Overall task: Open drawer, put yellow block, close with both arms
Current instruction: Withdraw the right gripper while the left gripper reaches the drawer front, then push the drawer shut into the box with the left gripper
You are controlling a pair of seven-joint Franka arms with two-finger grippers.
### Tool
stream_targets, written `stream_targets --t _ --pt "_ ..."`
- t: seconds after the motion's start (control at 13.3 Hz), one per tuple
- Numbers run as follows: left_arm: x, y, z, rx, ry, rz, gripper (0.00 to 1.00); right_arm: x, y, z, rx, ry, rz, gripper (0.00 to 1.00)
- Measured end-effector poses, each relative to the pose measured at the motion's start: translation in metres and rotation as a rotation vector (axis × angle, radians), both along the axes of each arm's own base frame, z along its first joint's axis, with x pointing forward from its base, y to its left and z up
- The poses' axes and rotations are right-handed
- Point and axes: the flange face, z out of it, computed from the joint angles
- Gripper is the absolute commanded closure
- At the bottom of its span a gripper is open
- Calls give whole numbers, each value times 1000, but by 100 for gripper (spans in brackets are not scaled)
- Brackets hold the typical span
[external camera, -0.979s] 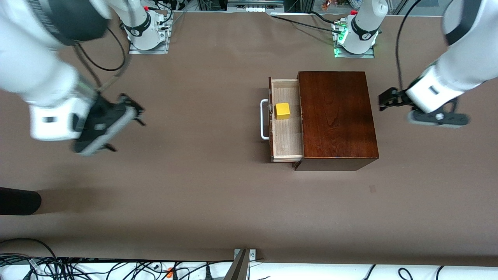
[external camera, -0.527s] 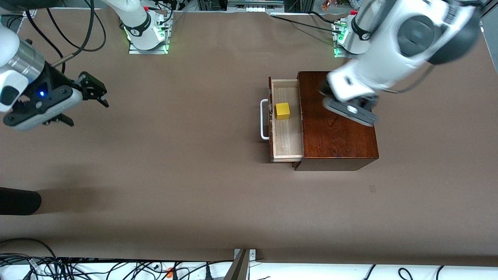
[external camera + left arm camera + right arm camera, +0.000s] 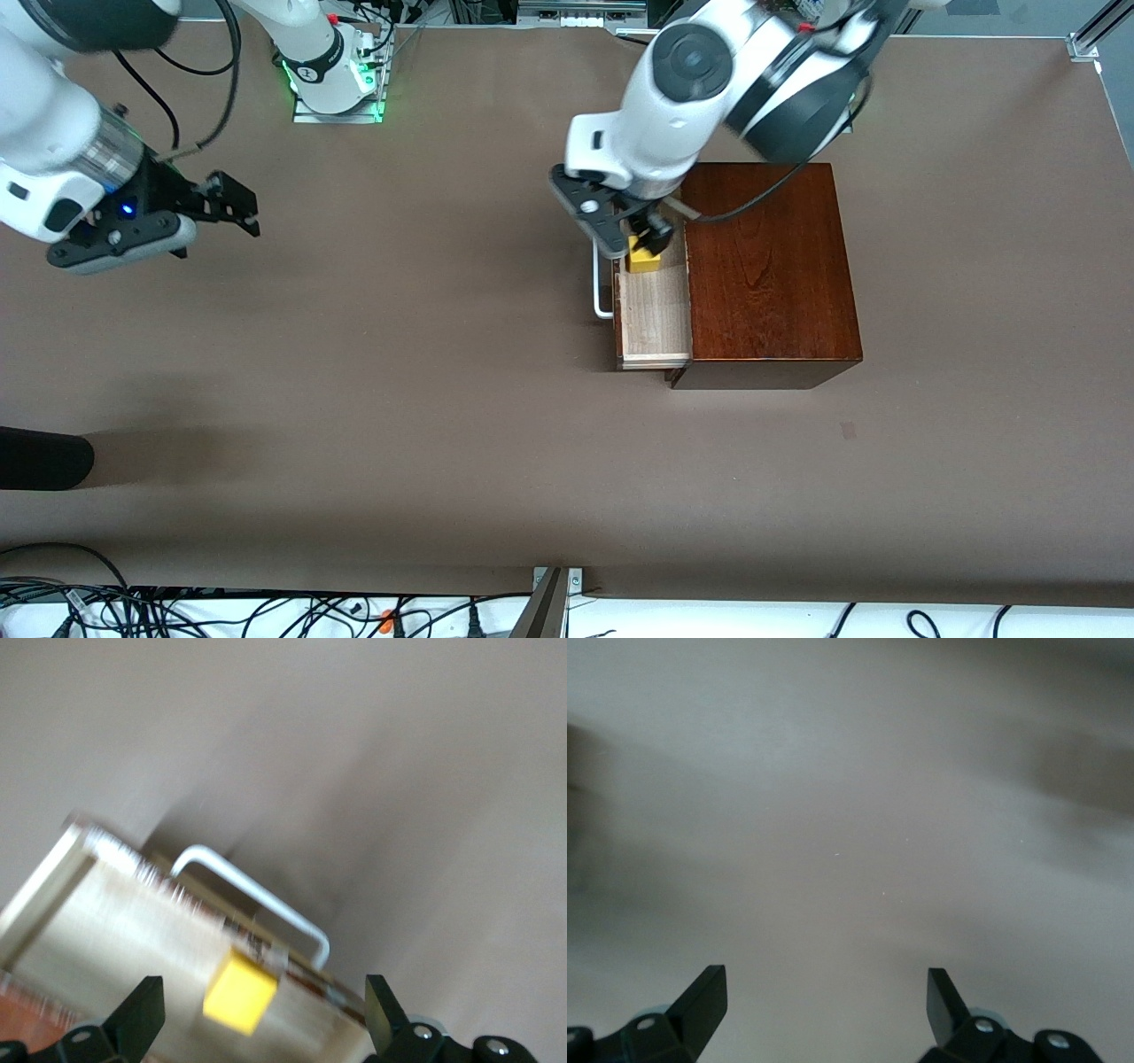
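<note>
Brown counter (image 3: pixel 425 372) is carrying the drawer (image 3: pixel 654 310), pulled out, where the left gripper (image 3: pixel 631 232), fingers apart, is now swinging in over the yellow block (image 3: pixel 643 260); right gripper (image 3: pixel 232 202), also apart, is waiting well away, so closing is likely coming next

We note a brown table (image 3: pixel 443 399) carrying the dark reddish-brown wooden box (image 3: pixel 766 266) toward the left arm's end, its drawer (image 3: pixel 654 319) pulled open.
</note>
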Motion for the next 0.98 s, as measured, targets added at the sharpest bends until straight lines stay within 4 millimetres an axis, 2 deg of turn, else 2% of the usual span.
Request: stream_targets --t 0.15,0.3,0.6,0.68,0.83,0.98 --pt "-2 -23 -31 -30 -22 -158 0 -1 1 -9 -9 -3 -42 0" --pt "-7 -36 -64 -32 -6 -317 0 -4 3 -3 -47 -9 -54 0" --pt "-10 -45 -144 -25 72 -540 0 -7 -2 30 -63 -24 -62 0" --pt "-14 -49 -158 -18 82 -580 0 -6 -1 34 -61 -34 -62 0" --pt "-22 -55 -170 42 61 -656 0 -1 1 37 -61 -41 -61 0" --pt "-23 -56 -172 103 27 -701 0 2 2 34 -64 -35 -61 0"
